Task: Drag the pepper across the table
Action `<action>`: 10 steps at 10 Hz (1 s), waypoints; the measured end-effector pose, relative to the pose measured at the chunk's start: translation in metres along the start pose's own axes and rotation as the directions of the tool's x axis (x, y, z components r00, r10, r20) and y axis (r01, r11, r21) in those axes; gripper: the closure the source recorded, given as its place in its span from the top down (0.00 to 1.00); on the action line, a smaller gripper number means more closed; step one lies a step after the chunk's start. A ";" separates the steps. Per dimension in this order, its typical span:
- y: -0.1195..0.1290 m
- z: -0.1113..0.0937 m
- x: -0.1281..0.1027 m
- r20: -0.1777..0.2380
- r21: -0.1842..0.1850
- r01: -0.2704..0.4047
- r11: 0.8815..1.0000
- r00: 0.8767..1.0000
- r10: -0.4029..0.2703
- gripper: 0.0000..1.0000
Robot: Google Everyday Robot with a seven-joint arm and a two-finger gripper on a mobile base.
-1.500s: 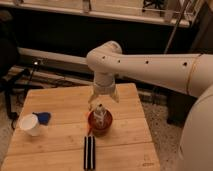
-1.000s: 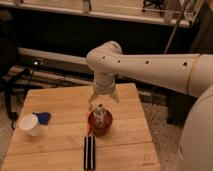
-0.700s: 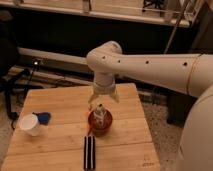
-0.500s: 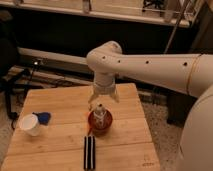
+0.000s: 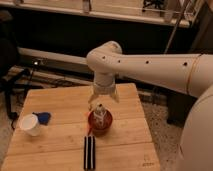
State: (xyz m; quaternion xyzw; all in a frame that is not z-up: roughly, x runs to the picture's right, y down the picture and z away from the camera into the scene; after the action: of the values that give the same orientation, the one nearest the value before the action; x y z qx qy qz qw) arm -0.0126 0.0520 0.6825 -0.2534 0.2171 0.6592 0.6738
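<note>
Lab (floor cables, test table)

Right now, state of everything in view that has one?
hand: open, empty, above the bowl
pepper: lying on the table at the bowl's left side, ungripped
bowl: upright
shaker bottle: upright, seemingly in the bowl
white cup: upright, table's left side

Pincer, jaws wide apart, hovers over red bowl mid-counter | pale shaker stands in bowl | pepper at bowl's left side | white cup near left edge
</note>
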 end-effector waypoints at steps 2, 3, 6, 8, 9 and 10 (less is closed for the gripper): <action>0.000 0.000 0.000 0.000 0.000 0.000 1.000 1.000 0.000 0.80; 0.000 0.000 0.000 0.000 0.000 0.000 1.000 1.000 0.000 0.80; 0.000 0.000 0.000 0.000 0.000 0.000 1.000 1.000 0.000 0.80; 0.001 -0.001 -0.003 0.003 0.002 0.004 1.000 1.000 -0.004 0.80; 0.007 -0.003 -0.013 0.020 0.015 0.030 0.999 0.999 -0.030 0.80; 0.018 -0.003 -0.022 0.033 0.016 0.064 0.998 0.997 -0.064 0.80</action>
State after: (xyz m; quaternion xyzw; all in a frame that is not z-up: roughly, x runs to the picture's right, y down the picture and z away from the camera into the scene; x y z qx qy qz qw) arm -0.0316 0.0333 0.6925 -0.2442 0.2024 0.6398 0.7000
